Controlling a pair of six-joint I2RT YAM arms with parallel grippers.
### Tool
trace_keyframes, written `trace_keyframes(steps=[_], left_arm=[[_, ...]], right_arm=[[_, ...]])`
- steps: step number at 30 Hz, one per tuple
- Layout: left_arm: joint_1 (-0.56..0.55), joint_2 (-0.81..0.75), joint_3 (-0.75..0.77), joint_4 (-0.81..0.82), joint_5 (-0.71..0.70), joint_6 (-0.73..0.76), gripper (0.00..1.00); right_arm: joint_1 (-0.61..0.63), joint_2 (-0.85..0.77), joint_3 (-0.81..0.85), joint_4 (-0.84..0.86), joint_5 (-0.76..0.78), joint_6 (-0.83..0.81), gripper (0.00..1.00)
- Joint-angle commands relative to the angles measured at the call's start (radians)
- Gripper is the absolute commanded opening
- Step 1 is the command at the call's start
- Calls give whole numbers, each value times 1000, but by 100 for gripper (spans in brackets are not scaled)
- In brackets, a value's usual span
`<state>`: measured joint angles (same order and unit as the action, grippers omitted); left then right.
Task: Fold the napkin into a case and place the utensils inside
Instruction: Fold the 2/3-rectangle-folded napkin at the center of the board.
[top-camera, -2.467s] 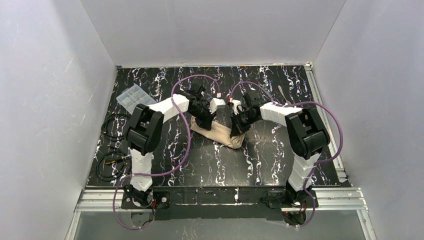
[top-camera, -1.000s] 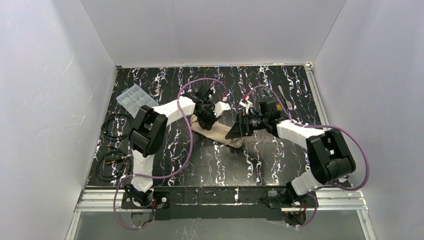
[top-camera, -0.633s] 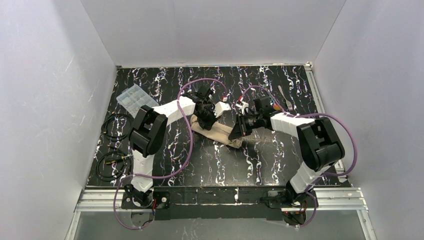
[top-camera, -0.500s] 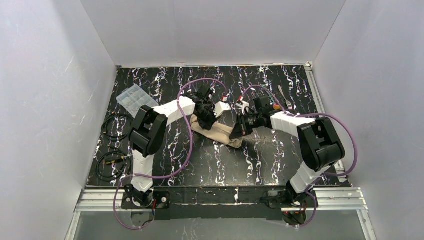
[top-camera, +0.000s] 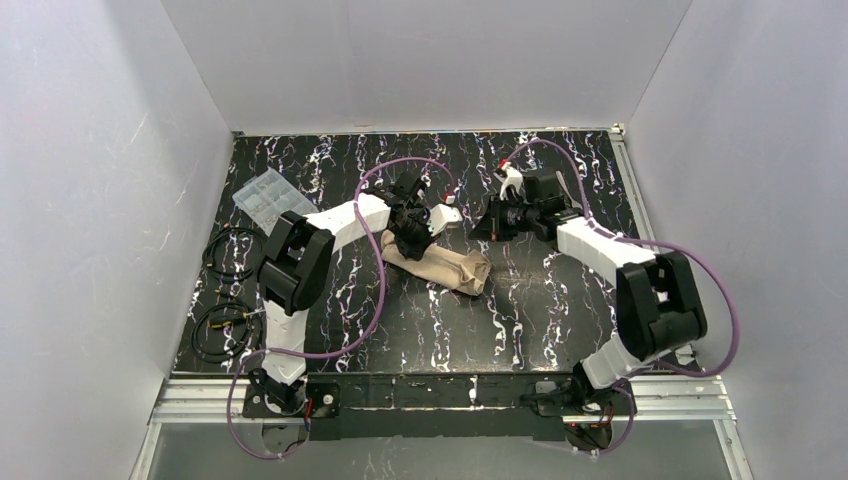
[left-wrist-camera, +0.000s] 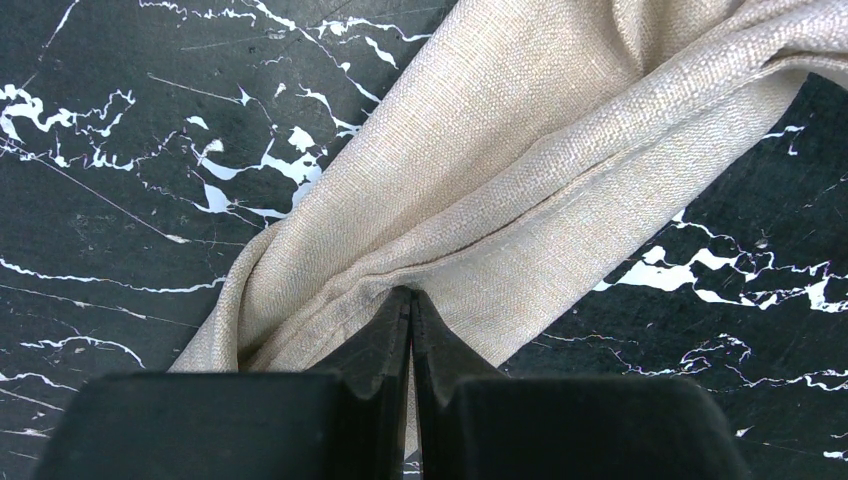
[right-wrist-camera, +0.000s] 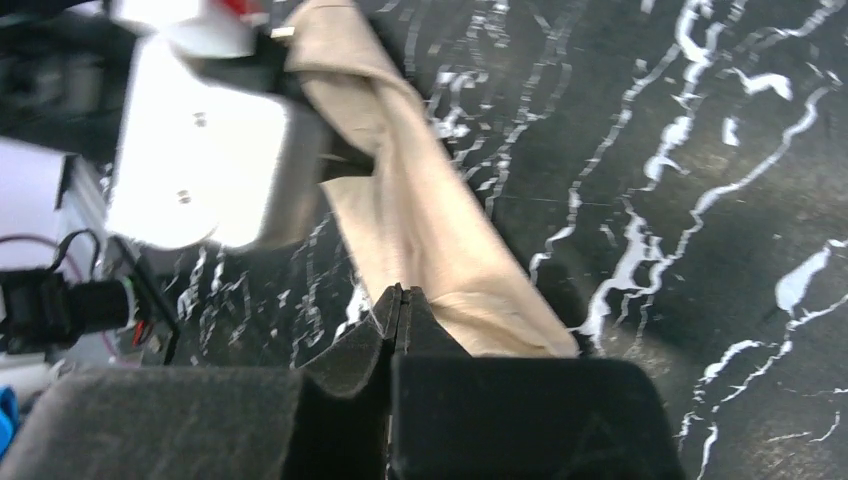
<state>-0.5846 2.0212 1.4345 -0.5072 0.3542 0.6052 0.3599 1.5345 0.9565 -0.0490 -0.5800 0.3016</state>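
Note:
The tan napkin (top-camera: 442, 264) lies mid-table as a narrow, folded, slanting bundle; it also shows as napkin (left-wrist-camera: 520, 150) and napkin (right-wrist-camera: 425, 225). My left gripper (top-camera: 411, 238) rests on its back-left end. In the left wrist view the left gripper (left-wrist-camera: 411, 292) is shut, its tips pinching a fold of the cloth. My right gripper (top-camera: 485, 228) hangs above the table just behind the napkin's right end, apart from it. The right gripper (right-wrist-camera: 399, 290) is shut with nothing between its fingers. The fork at the back right is partly hidden by my right arm.
A clear plastic compartment box (top-camera: 266, 195) sits at the back left. Black cable coils (top-camera: 226, 252) lie along the left edge. White walls enclose the table on three sides. The left wrist's white housing (right-wrist-camera: 200, 175) shows near the napkin's far end.
The right gripper has shut and pulled up and back, away from the napkin's right end. The left gripper and the napkin have stayed put.

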Motion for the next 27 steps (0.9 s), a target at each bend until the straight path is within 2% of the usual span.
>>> trace_keyframes(steps=[1, 9, 16, 27], left_arm=[[11, 13, -36, -24, -92, 28, 0], [11, 13, -36, -22, -97, 29, 0], [11, 14, -39, -23, -102, 33, 0], [11, 16, -36, -21, -107, 26, 0]], right_arm=[[0, 100, 44, 33, 140, 60, 1], [23, 182, 45, 39, 116, 74, 1], [28, 123, -52, 64, 73, 71, 1], [28, 96, -165, 54, 98, 68, 1]])
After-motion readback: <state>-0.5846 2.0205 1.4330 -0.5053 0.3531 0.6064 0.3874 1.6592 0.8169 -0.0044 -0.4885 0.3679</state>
